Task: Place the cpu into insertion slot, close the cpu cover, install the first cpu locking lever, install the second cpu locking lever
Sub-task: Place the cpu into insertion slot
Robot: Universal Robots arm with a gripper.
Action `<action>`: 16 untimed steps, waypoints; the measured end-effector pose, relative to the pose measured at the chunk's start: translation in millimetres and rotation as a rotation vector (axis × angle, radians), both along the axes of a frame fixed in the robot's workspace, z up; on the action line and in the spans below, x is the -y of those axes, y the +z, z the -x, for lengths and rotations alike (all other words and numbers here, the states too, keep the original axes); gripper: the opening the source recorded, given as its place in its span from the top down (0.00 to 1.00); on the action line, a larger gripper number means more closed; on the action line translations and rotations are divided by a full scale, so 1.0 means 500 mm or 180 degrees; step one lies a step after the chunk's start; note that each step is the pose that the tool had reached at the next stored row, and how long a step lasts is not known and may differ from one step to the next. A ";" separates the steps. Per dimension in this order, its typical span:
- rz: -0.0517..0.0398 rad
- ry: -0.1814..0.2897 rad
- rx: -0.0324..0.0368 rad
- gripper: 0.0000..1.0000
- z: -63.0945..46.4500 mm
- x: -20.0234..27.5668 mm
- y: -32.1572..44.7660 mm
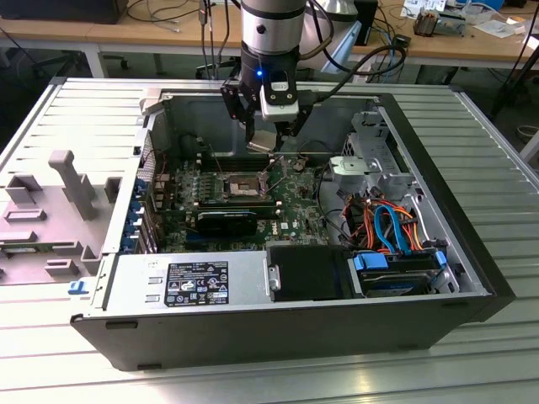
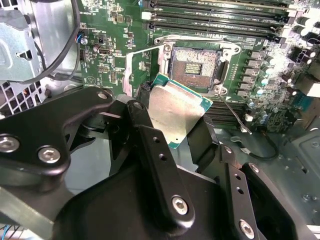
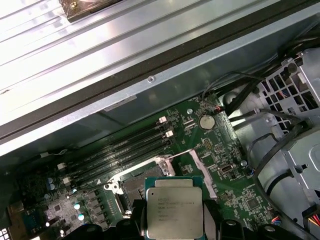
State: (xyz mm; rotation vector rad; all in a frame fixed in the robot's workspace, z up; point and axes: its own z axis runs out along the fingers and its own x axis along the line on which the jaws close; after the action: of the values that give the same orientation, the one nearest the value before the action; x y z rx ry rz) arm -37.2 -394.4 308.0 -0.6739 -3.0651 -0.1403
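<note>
**Jaws clamped on the cpu (image 2: 177, 112), held clear of the insertion slot (image 2: 194, 65)**

The jaws of the gripper (image 1: 264, 135) are closed on two opposite edges of the cpu. In the second wrist view the black fingers (image 2: 150, 145) press in from either side.

The open computer case (image 1: 253, 341) lies on its side on a slatted metal table (image 1: 472, 370), and the arm reaches in from above. The green motherboard (image 1: 299, 198) covers the case floor. The long black memory slots (image 2: 215, 20) run along one side of the socket.

The insertion slot is empty, with its dark pin field exposed inside the shiny rim. The cpu cover (image 2: 131, 70) seems to be swung up off the socket along one edge, though its thin frame is hard to trace.

The cpu hangs in the air, clear of the board, with its dull metal top facing the second wrist camera. In the exterior view it sits above the socket and toward the case's far wall, not straight over the opening.

In both wrist views the cpu's edges run at an angle to the socket's rim, and one corner points toward the socket. I judge that the placement depends on two things: closing the sideways offset and squaring the cpu to the rim. How much of that angle comes from camera perspective I cannot tell.
</note>
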 end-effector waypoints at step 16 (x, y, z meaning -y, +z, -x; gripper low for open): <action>0.0000 -0.0152 0.0000 0.46 0.000 0.0000 0.000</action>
State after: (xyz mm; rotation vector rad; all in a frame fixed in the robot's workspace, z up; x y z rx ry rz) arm -37.2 -394.4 307.8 -0.7475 -3.0503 -0.1403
